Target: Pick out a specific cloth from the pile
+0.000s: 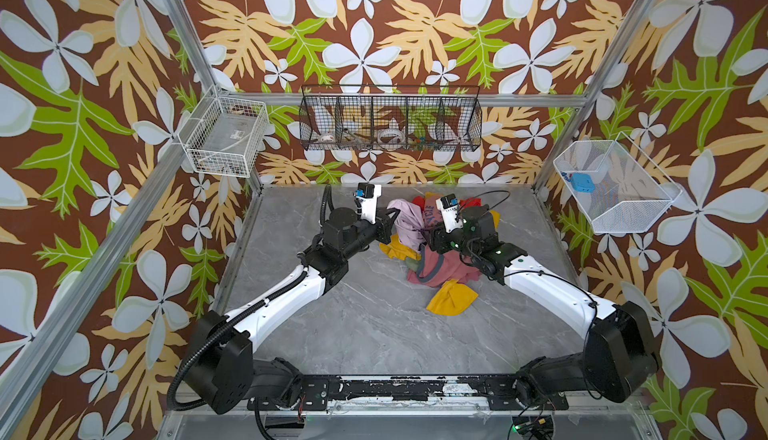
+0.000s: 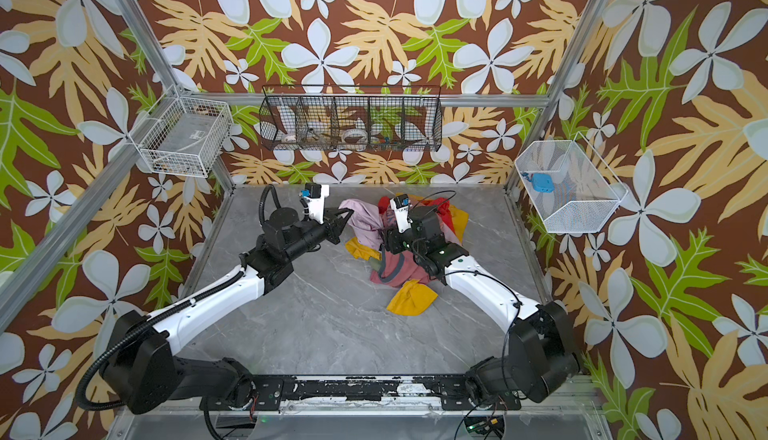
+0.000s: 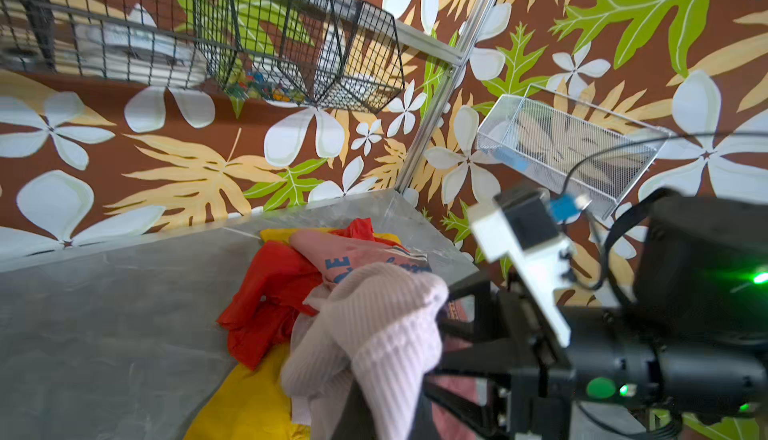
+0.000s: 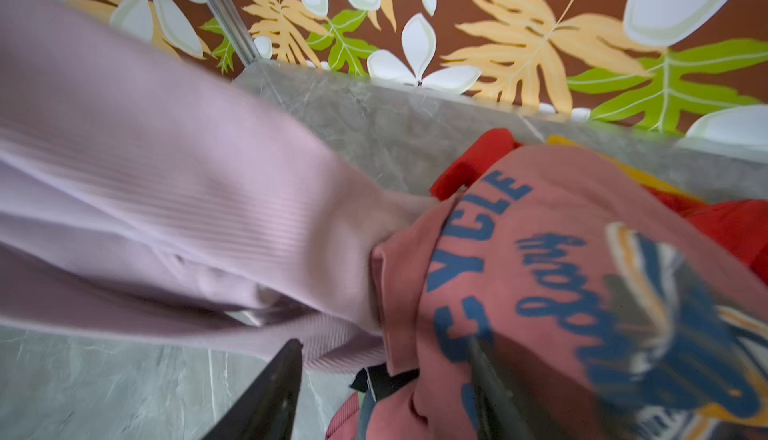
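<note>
Where the left hand [image 2: 345, 214] meets the heap, its black fingers [image 2: 337, 220] are closed tight on an upper edge of the plain pale lilac-pink ribbed cloth [image 1: 409, 223]. Both top views show the grip: fabric bunches at the fingertips and hangs away from them toward the right hand. In the left wrist view the cloth [image 3: 374, 325] drapes over the fingers and partly hides them.

Right hand [image 4: 385, 346]: fingers stand apart, nothing clamped between them. One finger sits over bare grey marbled worktop [image 1: 374, 325], just beside the cloth's lower hem. The other is above the dusty-red shirt with blue lettering [image 4: 519, 250].

Cloth position: between the two hands. It stretches from the left hand's grip to a spot just ahead of the right hand's fingertips, where it tucks against the shirt. Its lower part touches the pile of mixed garments [image 1: 436, 269].

Pile: under and around the right hand.
- A bright red piece [image 3: 274, 292] lies beyond the cloth from the left hand.
- A mustard-yellow cloth [image 1: 451, 298] is spread on the worktop beside the right forearm.
- Another yellow piece [image 2: 359, 248] sits just beside the left hand, at the foot of the cloth.

Right wrist view is blurred on the cloth and on the shirt's print.
</note>
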